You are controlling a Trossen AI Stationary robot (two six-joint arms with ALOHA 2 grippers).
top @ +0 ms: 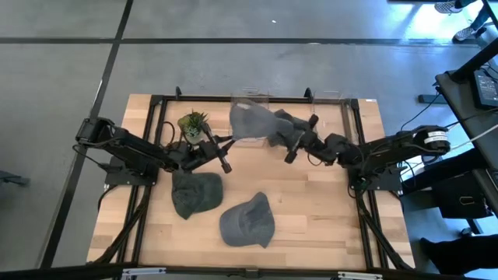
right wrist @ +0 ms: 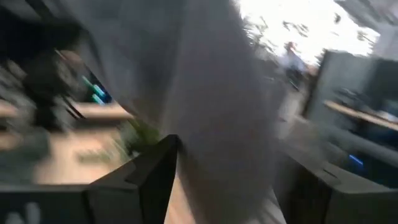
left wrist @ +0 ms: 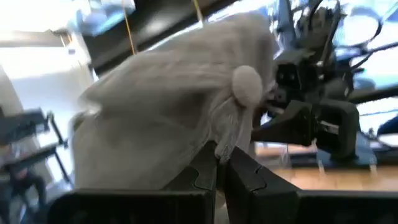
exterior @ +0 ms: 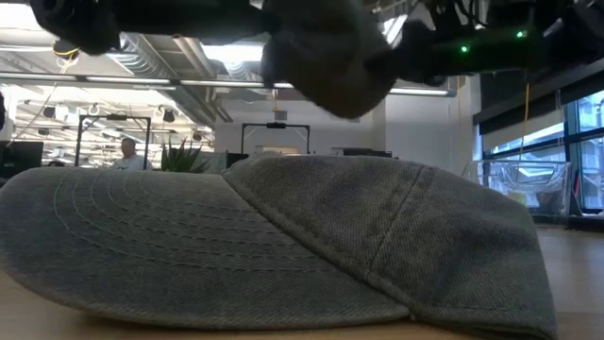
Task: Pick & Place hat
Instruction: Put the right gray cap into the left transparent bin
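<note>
grey cap (exterior: 283,241) below hat (top: 253,123) in left gripper.

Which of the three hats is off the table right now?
The paler grey hat at the far edge, held up by the left claw. The two darker hats lie flat on the table.

Left claw (top: 223,154) pinched shut; right claw (top: 298,140) part open.

A grey fabric cap (top: 257,123) is held raised and stretched above the rear of the tabletop. Two more grey denim caps (top: 195,193) (top: 247,221) are laid flat nearer the front, just apart from each other.
</note>
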